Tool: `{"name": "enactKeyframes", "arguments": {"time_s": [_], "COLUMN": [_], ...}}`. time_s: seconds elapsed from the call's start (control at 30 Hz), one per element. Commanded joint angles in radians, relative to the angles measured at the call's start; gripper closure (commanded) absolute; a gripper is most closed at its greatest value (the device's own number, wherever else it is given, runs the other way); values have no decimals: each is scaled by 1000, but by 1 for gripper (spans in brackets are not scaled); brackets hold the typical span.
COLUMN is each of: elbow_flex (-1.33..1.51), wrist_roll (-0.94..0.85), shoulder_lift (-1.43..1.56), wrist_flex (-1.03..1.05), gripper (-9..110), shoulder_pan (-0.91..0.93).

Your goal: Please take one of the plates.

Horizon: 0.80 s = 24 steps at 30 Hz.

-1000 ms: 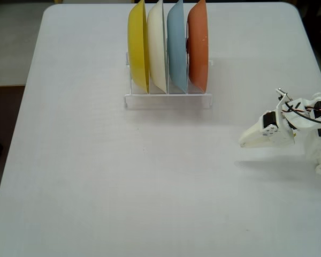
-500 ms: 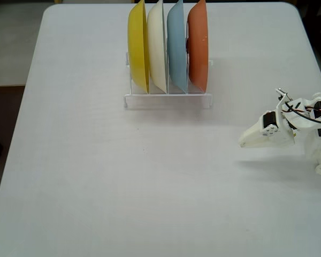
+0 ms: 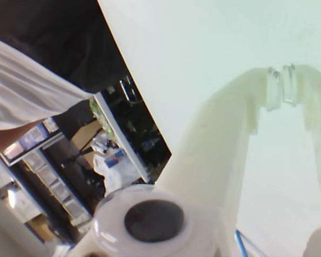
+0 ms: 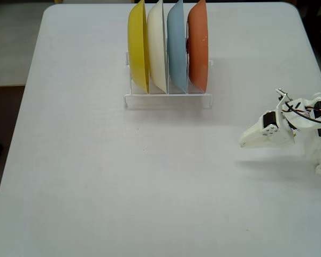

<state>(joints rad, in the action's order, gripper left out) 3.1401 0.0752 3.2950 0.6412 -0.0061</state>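
Fixed view shows the white arm [image 4: 305,120] folded low at the right edge of the table [image 4: 96,176], with its gripper [image 4: 245,142] pointing left, just above the surface. In the wrist view the two fingertips [image 3: 274,88] meet, so the gripper [image 3: 281,85] is closed and holds nothing. The orange plate [image 4: 198,45] stands upright in the white rack [image 4: 168,99], well apart from the gripper, up and to its left, beside the light blue plate [image 4: 176,47].
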Motion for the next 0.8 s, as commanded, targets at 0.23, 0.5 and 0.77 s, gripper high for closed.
{"name": "enactKeyframes", "arguments": {"time_s": [0.23,0.5,0.77], "elbow_flex": [-2,-43,-250], "wrist_roll": [3,-51,-40], "shoulder_lift": [12,12,12], "wrist_flex": [0,-5,149], "gripper": [102,102,102], "shoulder_pan": [2,3,21]}}
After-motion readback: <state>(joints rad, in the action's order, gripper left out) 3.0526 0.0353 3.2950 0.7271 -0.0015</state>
